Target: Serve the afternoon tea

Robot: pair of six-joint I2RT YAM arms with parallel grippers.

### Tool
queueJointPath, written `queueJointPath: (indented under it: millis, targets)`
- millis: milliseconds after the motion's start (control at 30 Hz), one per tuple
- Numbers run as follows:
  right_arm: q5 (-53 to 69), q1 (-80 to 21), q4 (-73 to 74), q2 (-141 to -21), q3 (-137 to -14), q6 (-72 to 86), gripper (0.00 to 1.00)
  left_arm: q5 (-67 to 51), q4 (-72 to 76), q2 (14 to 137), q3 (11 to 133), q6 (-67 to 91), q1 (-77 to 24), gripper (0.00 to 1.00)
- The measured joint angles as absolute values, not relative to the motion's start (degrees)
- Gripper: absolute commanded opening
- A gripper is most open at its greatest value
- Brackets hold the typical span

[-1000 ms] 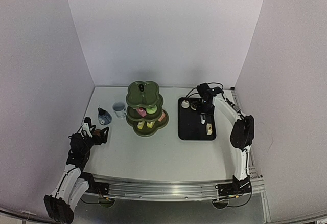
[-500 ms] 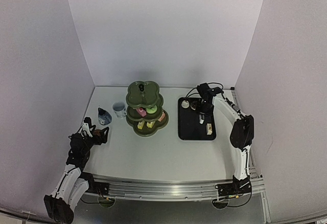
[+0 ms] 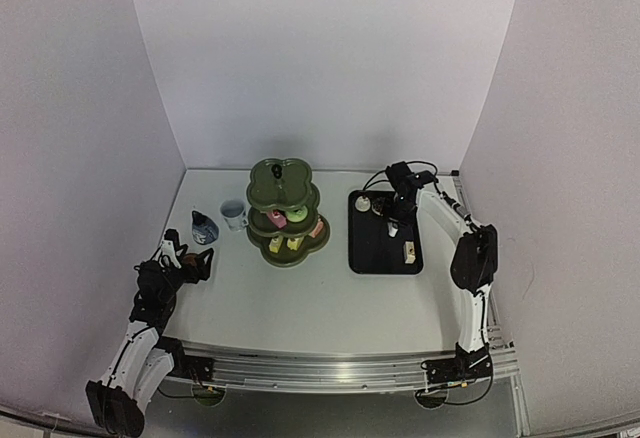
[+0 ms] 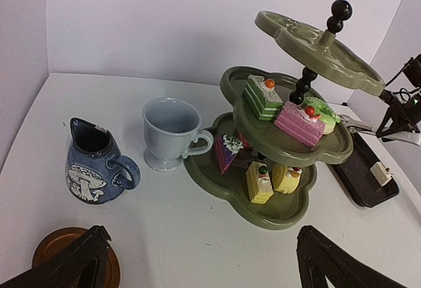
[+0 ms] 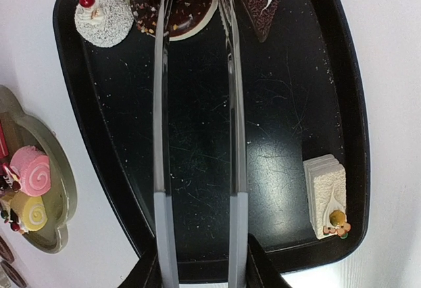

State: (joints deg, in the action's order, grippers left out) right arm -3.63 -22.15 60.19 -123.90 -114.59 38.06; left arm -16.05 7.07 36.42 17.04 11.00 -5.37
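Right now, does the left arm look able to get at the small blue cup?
Probably yes. The left gripper is open and faces the small blue cup, with a round brown disc partly between them; the white cup stands beside it, not touching.
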Motion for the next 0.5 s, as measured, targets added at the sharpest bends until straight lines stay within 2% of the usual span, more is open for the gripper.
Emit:
queueJointPath:
  millis: [500]
  targets:
    - [-3.3,-22.2,59.8,-122.4,-112.4,38.9,0.33,-16.3,7.1,36.4,17.0,11.6,-5.4,1.00]
